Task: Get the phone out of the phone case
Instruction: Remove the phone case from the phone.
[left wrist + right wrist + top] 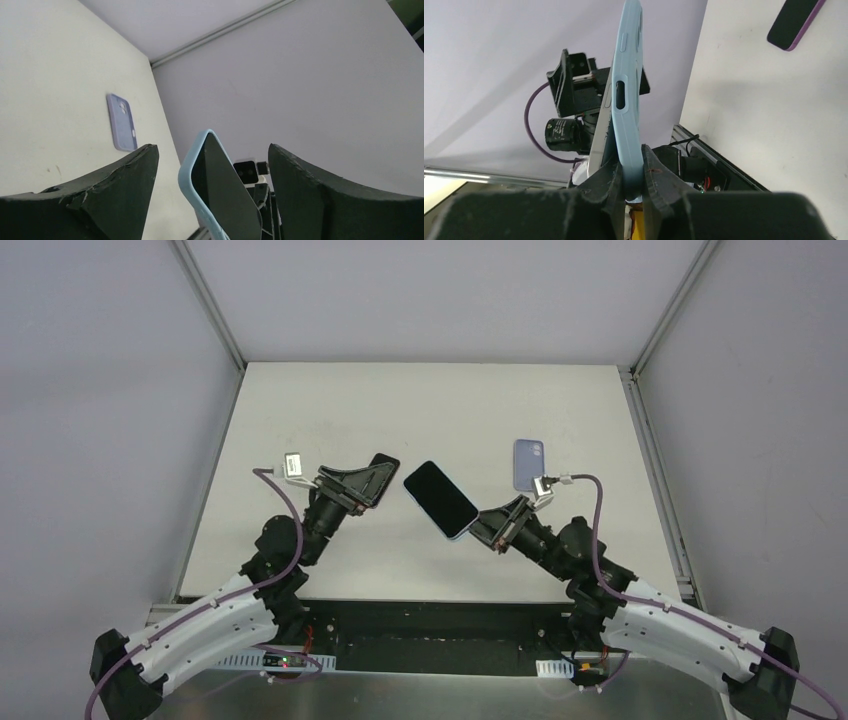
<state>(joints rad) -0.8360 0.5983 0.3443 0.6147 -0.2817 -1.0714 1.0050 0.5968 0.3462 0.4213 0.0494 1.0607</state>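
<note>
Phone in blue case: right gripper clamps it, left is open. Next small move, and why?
Probably ease the left gripper forward until its open fingers straddle the free end of the phone, then close. The right gripper clamps the case at the other end; the left wrist view shows the phone centred in the gap, untouched.

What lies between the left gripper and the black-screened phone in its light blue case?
Nothing: the top view shows only bare white table between the left gripper and the phone.
</note>
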